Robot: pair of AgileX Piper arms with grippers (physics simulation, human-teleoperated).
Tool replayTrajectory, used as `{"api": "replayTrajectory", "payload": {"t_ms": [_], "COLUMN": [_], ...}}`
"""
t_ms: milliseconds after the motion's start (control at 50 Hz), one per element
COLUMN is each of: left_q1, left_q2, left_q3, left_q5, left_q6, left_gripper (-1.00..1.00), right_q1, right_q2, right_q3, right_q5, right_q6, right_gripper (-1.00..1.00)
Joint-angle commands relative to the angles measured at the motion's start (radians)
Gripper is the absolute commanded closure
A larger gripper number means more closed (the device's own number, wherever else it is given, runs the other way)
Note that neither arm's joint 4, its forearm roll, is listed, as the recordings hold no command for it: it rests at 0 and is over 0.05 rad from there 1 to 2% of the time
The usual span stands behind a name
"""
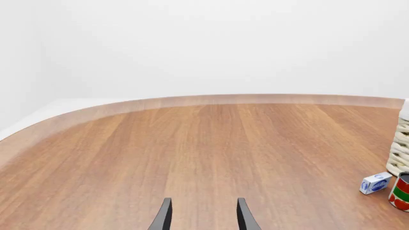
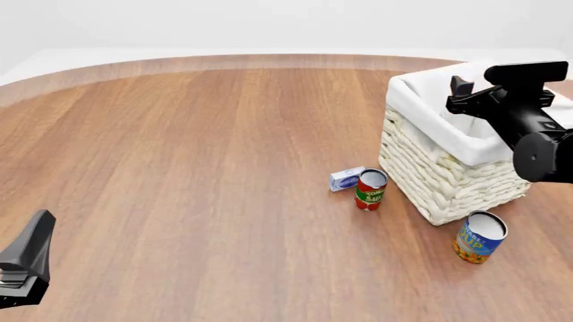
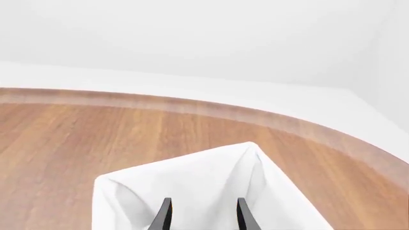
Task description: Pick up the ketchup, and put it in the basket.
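1. Standing on the wooden table (image 2: 179,168), the basket (image 2: 439,181) is the big white woven box, and it has a white cloth folded over its rim.
2. The right gripper (image 3: 201,215) hangs over the basket's open top. Its two dark fingers are spread apart, and between them only the white cloth shows. They hold nothing.
3. The ketchup bottle cannot be seen in any of the pictures. If it is down inside the basket, the cloth and the arm hide it, so I cannot tell.
4. A red and green can (image 2: 370,190) stands just beside the basket's near left corner.
5. A small blue and white box (image 2: 347,178) lies next to that can, on the side away from the basket.
6. A blue and yellow can (image 2: 480,237) stands near the basket's front corner.
7. The left gripper (image 1: 203,215) is far from the basket, low over bare wood. Its fingers are spread apart too, with nothing between them.
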Motion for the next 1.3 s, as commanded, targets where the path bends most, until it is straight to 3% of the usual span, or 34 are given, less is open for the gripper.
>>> {"api": "replayTrajectory", "payload": {"t_ms": [20, 1300], "left_q1": [0.000, 0.000], "left_q2": [0.000, 0.000], "left_q3": [0.000, 0.000], "left_q5": [0.000, 0.000], "left_q6": [0.000, 0.000], "left_gripper": [-1.00, -1.00], "right_q1": [-0.003, 0.003], "right_q2": [-0.001, -0.063], "right_q3": [0.001, 0.033], "right_q5": [0.001, 0.009], "right_q6": [0.003, 0.038], "right_gripper": [-1.00, -1.00]}}
